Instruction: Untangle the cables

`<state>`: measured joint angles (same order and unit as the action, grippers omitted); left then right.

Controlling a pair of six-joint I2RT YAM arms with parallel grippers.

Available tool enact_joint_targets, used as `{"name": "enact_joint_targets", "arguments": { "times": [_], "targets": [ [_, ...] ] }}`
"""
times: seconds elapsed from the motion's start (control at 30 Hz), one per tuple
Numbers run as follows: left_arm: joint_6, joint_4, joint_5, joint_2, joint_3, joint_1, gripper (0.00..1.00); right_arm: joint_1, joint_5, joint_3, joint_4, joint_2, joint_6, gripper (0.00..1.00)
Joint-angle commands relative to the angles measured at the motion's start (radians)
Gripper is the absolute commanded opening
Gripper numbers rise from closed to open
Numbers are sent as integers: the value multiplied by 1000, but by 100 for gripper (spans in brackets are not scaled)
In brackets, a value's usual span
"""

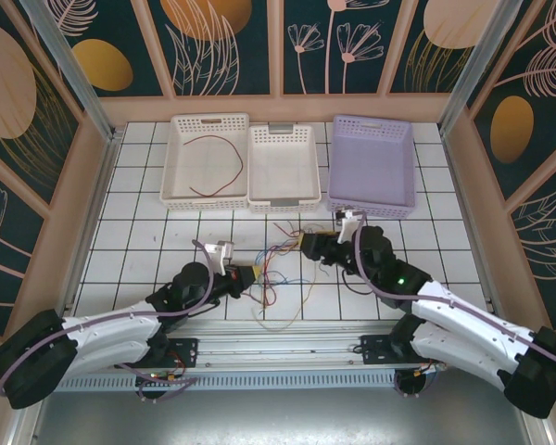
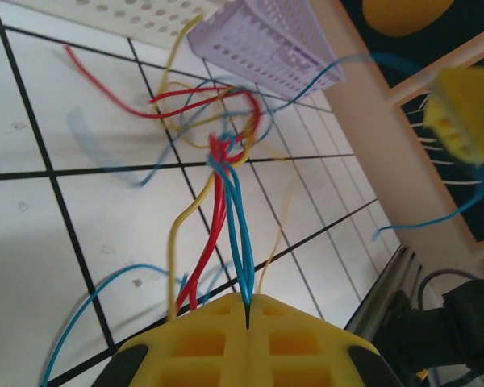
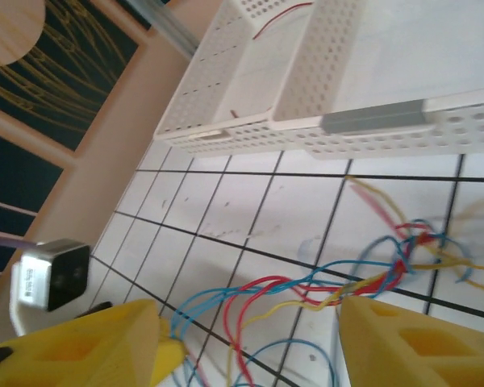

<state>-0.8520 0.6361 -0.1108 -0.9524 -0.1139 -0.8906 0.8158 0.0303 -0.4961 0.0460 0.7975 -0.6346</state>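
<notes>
The cables (image 1: 276, 262), a bunch of hair-thin flexible wires in red, blue, yellow and tan, lie knotted on the worktop between my two grippers, just in front of the baskets. Starting at the left, one loose red wire (image 1: 243, 165) lies curled alone in the white perforated plastic basket (image 1: 204, 203), and I take it for the one strand sorted so far. I can see nothing in the white perforated middle basket (image 1: 283, 204) or in the lilac perforated basket (image 1: 371, 209) on the right. My left gripper (image 2: 248, 305) has its yellow fingers pressed together, pinching a blue strand at the near end of the bunch. Red and yellow strands run close beside it, up to a tight crossing where the colours loop around each other. My right gripper (image 3: 250, 343) is spread wide over the far side of the tangle and, as far as I can tell, touches none of it. I judge the job barely begun, with most wires left to tease apart. The worktop (image 1: 139, 232) is white tile with dark grid lines, boxed in by pale wooden rails and dark panels (image 1: 37, 83) painted with gold discs and pink plants.
</notes>
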Motion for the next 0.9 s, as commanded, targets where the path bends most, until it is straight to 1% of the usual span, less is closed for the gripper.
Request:
{"name": "enact_joint_targets", "arguments": {
  "times": [0.0,0.1,0.17,0.23,0.33,0.4,0.5,0.6,0.67,0.87],
  "targets": [
    [-22,-9,28,36,20,-6,0,-29,70,8,-22,-68,-10,64],
    [-26,-1,32,44,30,-7,0,-9,168,27,37,-70,16,64],
    [-30,8,37,41,31,-6,0,26,204,40,69,-27,23,64],
    [-34,22,35,36,32,-7,0,74,220,52,119,47,20,63],
    [-35,36,35,30,31,-6,0,134,201,51,187,173,2,59],
    [-36,34,38,35,27,-6,0,153,190,50,233,239,-13,55],
    [-38,36,38,48,28,-7,0,168,193,56,330,330,-36,53],
    [-40,37,38,56,30,-5,0,186,173,30,364,420,-37,51],
    [-43,43,38,60,33,-6,0,196,185,20,404,469,-37,50],
    [-52,57,36,67,40,-7,0,214,154,-10,476,573,-50,47]
  ]
}}
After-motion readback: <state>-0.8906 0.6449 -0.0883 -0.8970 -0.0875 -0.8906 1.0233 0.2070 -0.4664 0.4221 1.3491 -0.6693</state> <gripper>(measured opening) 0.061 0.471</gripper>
